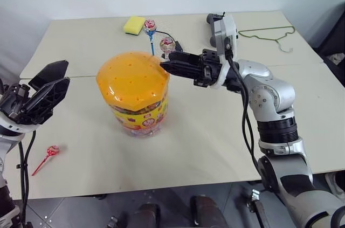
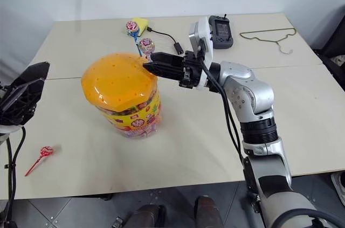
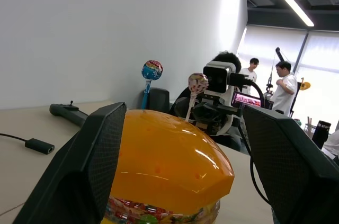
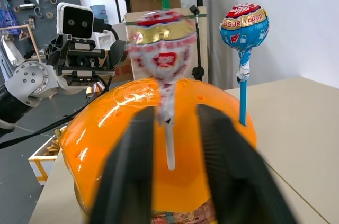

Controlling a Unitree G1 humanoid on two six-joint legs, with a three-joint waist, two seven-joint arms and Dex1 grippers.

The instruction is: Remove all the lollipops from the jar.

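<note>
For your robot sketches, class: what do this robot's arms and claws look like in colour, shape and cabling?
The right arm is built of rounded silver-grey shells joined by black ribbed rings, with a black cable looping along its outside. A white camera block sits on its wrist. The right claw and left claw are matt black with long, flat, tapering fingers. Black cables also hang below the left claw.

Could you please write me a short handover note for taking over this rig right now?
Left gripper: open, holding nothing, beside the jar.
Right gripper: its fingers stand either side of the white-stick lollipop's stick, above the orange lid; grip not confirmed.
Blue-stick lollipop: standing in the lid, behind the white one.
Red-stick lollipop: lying on the table near the left arm, already out.
Left: pull out the white one, then the blue one.
</note>
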